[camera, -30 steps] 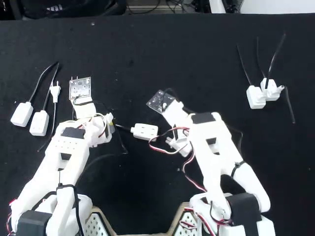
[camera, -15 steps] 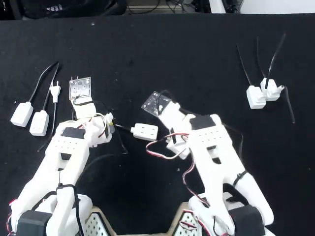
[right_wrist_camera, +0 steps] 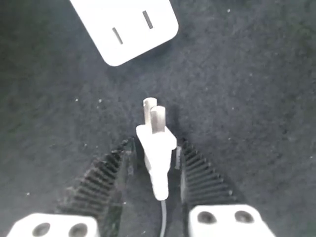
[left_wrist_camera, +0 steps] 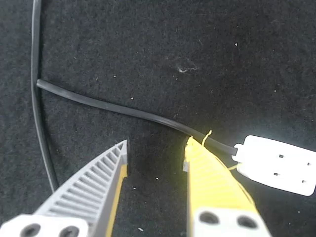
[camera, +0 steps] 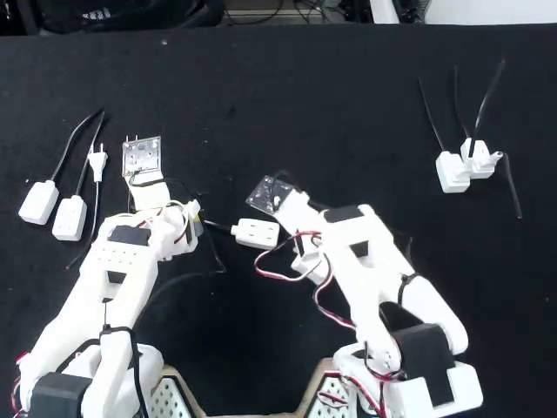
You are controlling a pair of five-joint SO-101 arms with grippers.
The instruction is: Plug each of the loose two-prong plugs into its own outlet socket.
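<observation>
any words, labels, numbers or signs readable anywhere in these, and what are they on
No text can be read in any view.
Faint pale marks on the dark object at the top of the high view: too blurred to read.
The outlet socket and the plug held in the right pincer: no print shows on them.

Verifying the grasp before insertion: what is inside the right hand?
A white two-prong plug, gripped by the right hand, prongs toward the outlet socket. The fingers cover its sides.
</observation>
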